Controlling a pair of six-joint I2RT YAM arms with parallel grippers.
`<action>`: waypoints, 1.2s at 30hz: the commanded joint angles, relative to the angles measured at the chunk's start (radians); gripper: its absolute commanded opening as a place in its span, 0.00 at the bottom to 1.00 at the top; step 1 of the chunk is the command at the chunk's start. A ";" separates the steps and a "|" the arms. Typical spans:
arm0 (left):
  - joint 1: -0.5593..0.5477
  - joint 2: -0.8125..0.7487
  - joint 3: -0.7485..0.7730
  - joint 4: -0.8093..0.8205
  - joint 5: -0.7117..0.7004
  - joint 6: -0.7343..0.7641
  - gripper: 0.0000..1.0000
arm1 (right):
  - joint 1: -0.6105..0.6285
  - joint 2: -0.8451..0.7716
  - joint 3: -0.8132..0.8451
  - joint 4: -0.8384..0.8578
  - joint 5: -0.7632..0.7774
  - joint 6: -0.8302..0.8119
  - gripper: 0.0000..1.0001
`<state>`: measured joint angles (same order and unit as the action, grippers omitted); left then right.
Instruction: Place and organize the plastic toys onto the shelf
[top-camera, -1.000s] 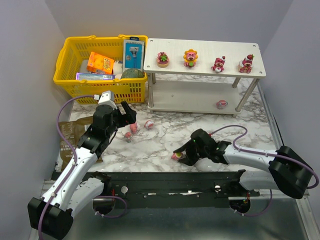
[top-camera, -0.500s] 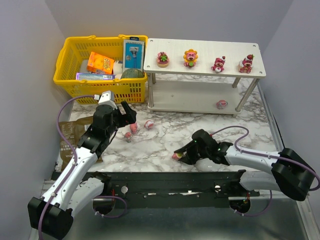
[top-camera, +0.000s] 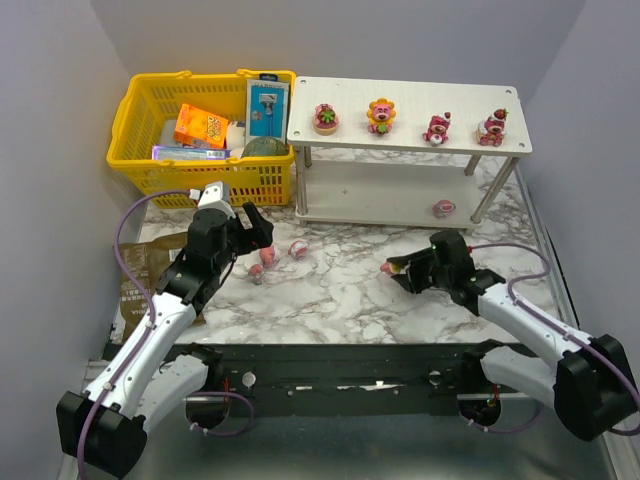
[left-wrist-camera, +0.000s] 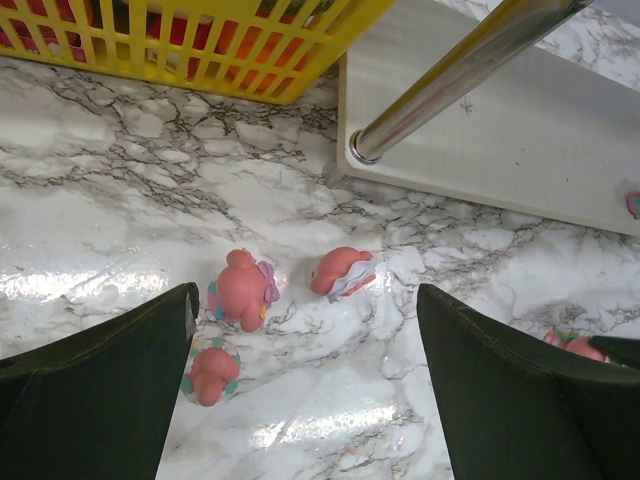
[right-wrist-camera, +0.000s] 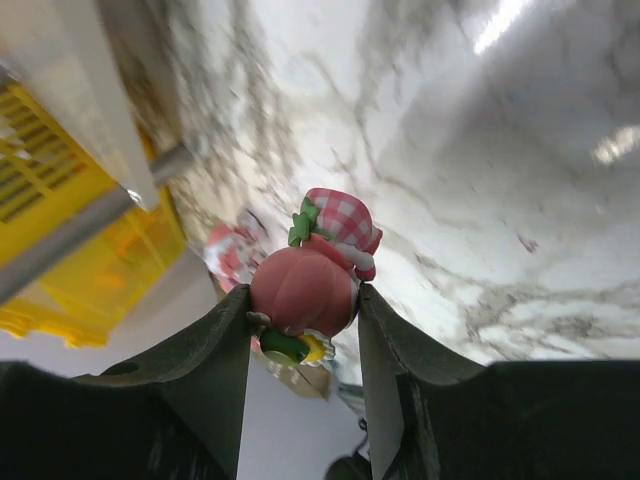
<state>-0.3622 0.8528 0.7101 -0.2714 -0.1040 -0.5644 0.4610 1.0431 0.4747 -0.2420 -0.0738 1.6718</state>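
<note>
The shelf (top-camera: 400, 143) stands at the back right, with several plastic toys on its top tier, among them a yellow-petalled one (top-camera: 380, 114), and one pink toy (top-camera: 444, 208) on its lower tier. Three pink toys lie on the marble in front of my left gripper (top-camera: 255, 230): one (left-wrist-camera: 242, 290), a second (left-wrist-camera: 342, 271) and a third (left-wrist-camera: 210, 372). My left gripper (left-wrist-camera: 305, 400) is open and empty above them. My right gripper (top-camera: 394, 268) is shut on a pink bear toy with a checked cap (right-wrist-camera: 310, 280) and holds it off the table, in front of the shelf.
A yellow mesh basket (top-camera: 135, 110) with an orange box (top-camera: 200, 126) and other packaged goods stands at the back left, touching the shelf's left end. A silver shelf leg (left-wrist-camera: 450, 90) is just beyond the loose toys. A brown packet (top-camera: 140, 275) lies under the left arm.
My right gripper has lifted the pink toy off the table near the front middle and swung it right and back toward the shelf. The left arm has not moved.
</note>
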 joint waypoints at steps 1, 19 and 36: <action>-0.003 -0.009 -0.009 -0.008 -0.028 0.014 0.99 | -0.139 0.031 0.108 -0.043 -0.009 -0.144 0.32; 0.000 -0.003 0.000 0.001 -0.060 0.023 0.99 | -0.384 0.307 0.439 -0.077 -0.146 -0.316 0.33; 0.003 0.014 0.006 0.006 -0.059 0.029 0.99 | -0.384 0.400 0.492 -0.120 -0.093 -0.276 0.33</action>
<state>-0.3622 0.8680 0.7101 -0.2726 -0.1398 -0.5461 0.0830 1.4170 0.9253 -0.3473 -0.1947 1.3827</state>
